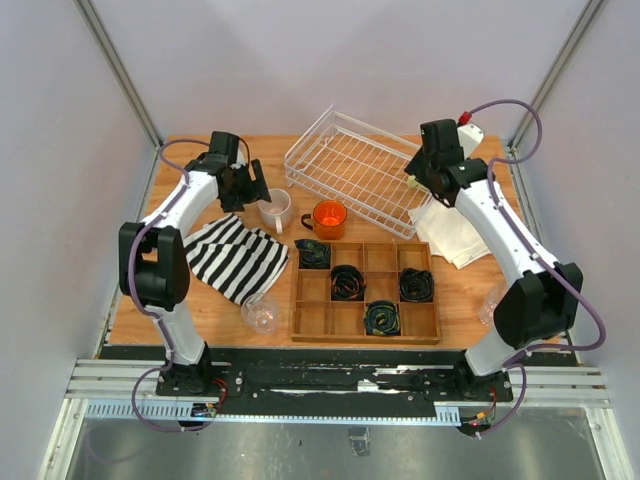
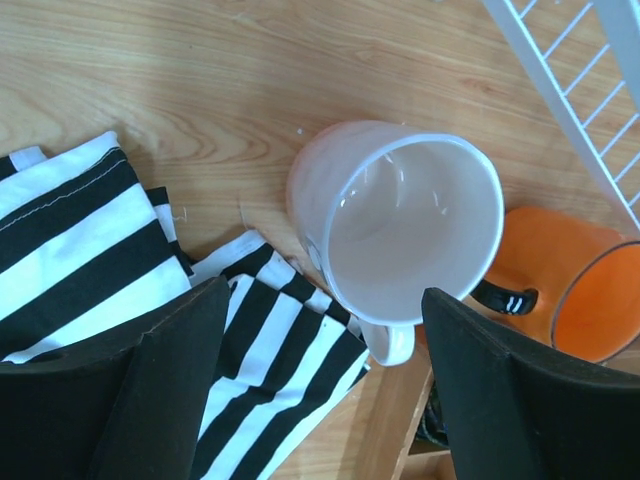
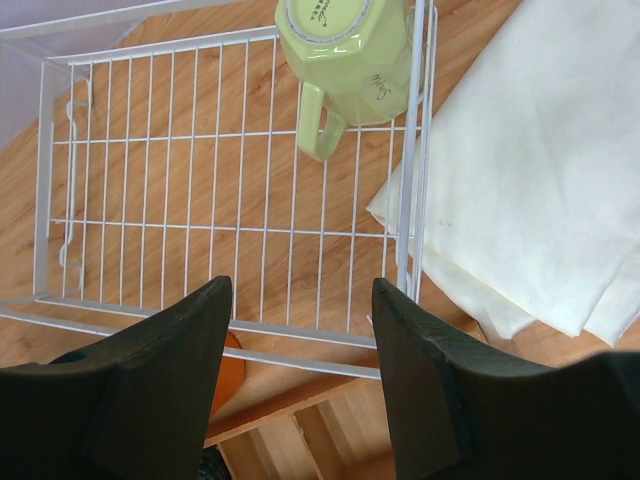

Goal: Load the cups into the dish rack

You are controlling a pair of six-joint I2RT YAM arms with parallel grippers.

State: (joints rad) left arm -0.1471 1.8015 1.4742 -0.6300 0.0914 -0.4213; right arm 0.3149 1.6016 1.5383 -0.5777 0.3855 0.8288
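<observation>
A white-pink mug [image 2: 400,220] stands upright on the table, its handle toward the wooden tray. My left gripper [image 2: 325,300] is open, its fingertips on either side of the mug's near rim without touching it. The orange mug [image 2: 560,290] with a dark handle stands just right of it. A pale yellow-green mug [image 3: 345,50] sits upside down in the far right corner of the white wire dish rack [image 3: 240,190]. My right gripper [image 3: 300,290] hangs open and empty over the rack's near edge. Clear tumblers lie at the front left [image 1: 262,315] and front right [image 1: 492,300].
A black-and-white striped cloth [image 1: 235,258] lies left of the wooden compartment tray [image 1: 310,318], which holds black cables. A white cloth [image 1: 455,230] lies right of the rack. Walls close in on both sides of the table.
</observation>
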